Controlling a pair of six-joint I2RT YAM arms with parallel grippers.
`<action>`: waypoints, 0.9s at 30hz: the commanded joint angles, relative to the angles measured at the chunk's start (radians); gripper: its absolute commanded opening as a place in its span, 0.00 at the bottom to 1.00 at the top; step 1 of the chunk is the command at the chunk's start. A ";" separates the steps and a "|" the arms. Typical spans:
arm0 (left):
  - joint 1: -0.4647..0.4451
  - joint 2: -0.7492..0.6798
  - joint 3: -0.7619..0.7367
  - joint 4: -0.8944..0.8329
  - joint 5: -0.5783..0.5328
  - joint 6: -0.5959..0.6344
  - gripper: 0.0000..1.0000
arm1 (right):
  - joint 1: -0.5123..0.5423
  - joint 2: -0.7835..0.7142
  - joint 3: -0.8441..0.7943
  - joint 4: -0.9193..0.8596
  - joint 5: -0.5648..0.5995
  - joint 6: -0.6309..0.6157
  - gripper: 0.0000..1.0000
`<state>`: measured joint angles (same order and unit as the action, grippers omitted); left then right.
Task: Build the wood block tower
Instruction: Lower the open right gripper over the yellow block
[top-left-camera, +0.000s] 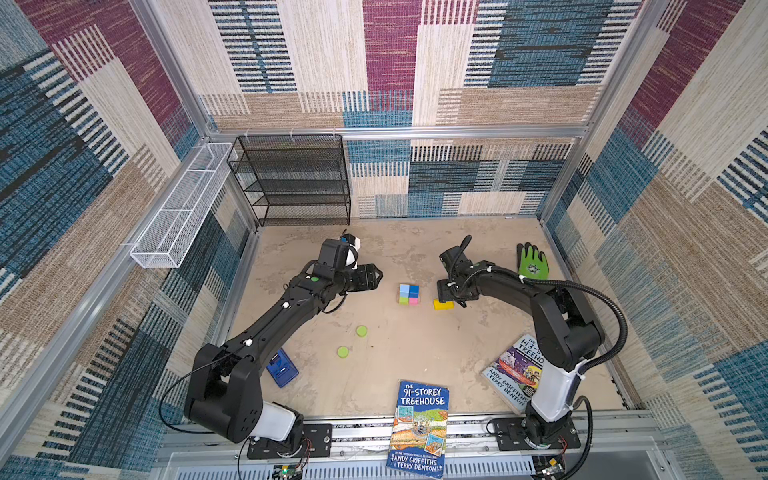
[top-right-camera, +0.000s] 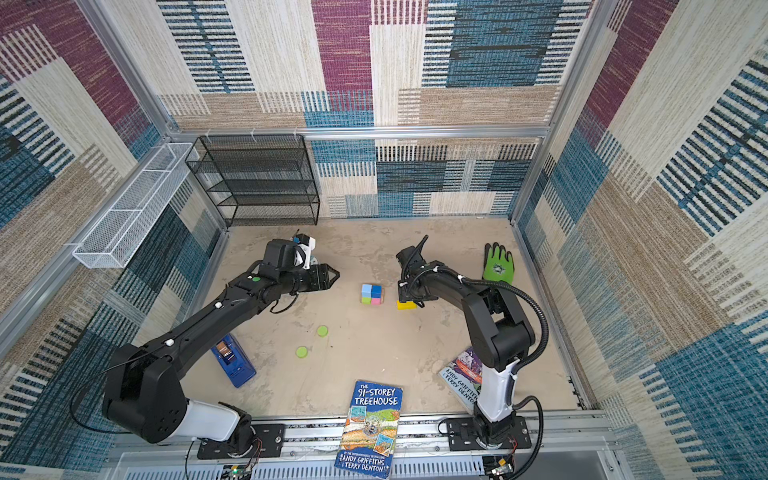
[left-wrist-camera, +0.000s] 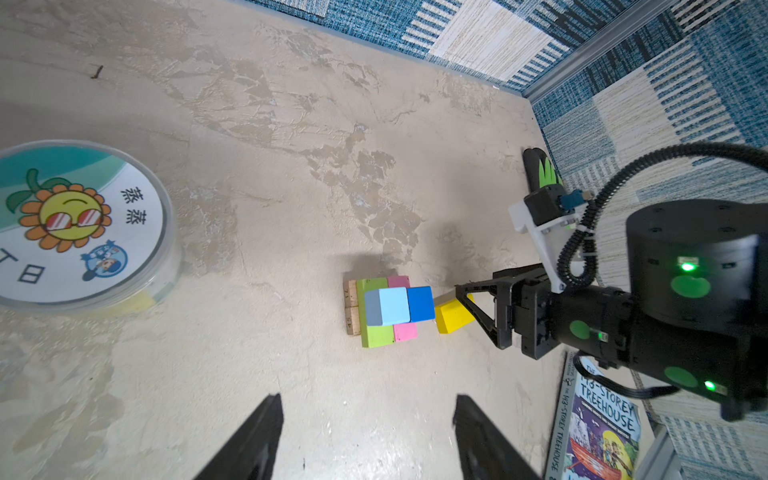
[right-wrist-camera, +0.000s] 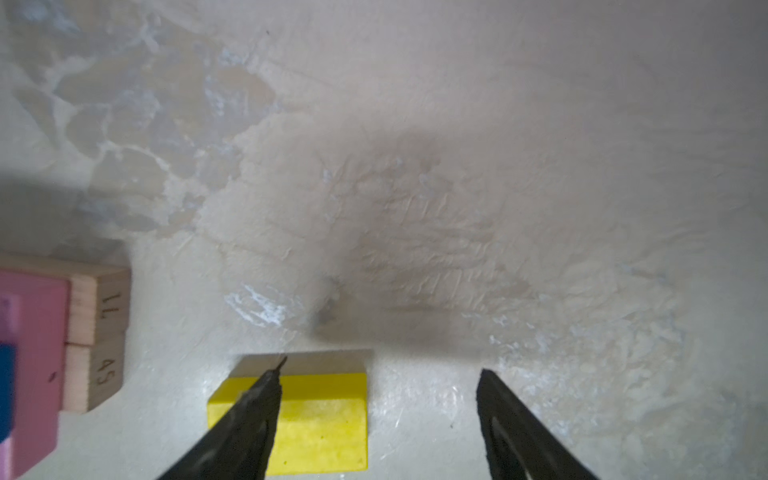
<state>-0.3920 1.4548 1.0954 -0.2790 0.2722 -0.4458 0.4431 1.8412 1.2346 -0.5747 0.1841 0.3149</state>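
The tower (top-left-camera: 409, 294) (top-right-camera: 372, 294) (left-wrist-camera: 390, 309) stands mid-table: two tan bars at the bottom, lime and pink oblongs across them, light-blue and dark-blue cubes on top. Just right of it a yellow block (top-left-camera: 443, 304) (top-right-camera: 406, 304) (right-wrist-camera: 320, 419) lies on the table. My right gripper (right-wrist-camera: 380, 374) (top-left-camera: 443, 294) hangs open over that block. One finger crosses the block's face and the other stands over bare table. My left gripper (left-wrist-camera: 368, 399) (top-left-camera: 376, 276) is open and empty, left of the tower. Two lime round pieces (top-left-camera: 361, 331) (top-left-camera: 343, 352) lie nearer the front.
A round tin (left-wrist-camera: 79, 224) sits near the left gripper. A dark-blue case (top-left-camera: 282, 368) lies under the left arm. Two books (top-left-camera: 419, 428) (top-left-camera: 515, 374) lie at the front and a green glove (top-left-camera: 532, 261) at the right. A black mesh rack (top-left-camera: 291, 183) stands at the back left.
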 joint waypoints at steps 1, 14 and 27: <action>0.004 0.003 -0.002 0.022 0.022 -0.013 0.70 | 0.001 -0.038 0.011 -0.005 0.012 0.019 0.76; 0.020 0.010 -0.009 0.029 0.030 -0.016 0.69 | 0.023 -0.152 -0.053 0.012 -0.104 -0.030 0.80; 0.030 0.010 -0.020 0.037 0.034 -0.019 0.69 | 0.023 -0.101 -0.070 0.003 -0.166 -0.091 0.89</action>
<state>-0.3622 1.4651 1.0779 -0.2726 0.2939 -0.4526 0.4644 1.7267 1.1641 -0.5804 0.0296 0.2379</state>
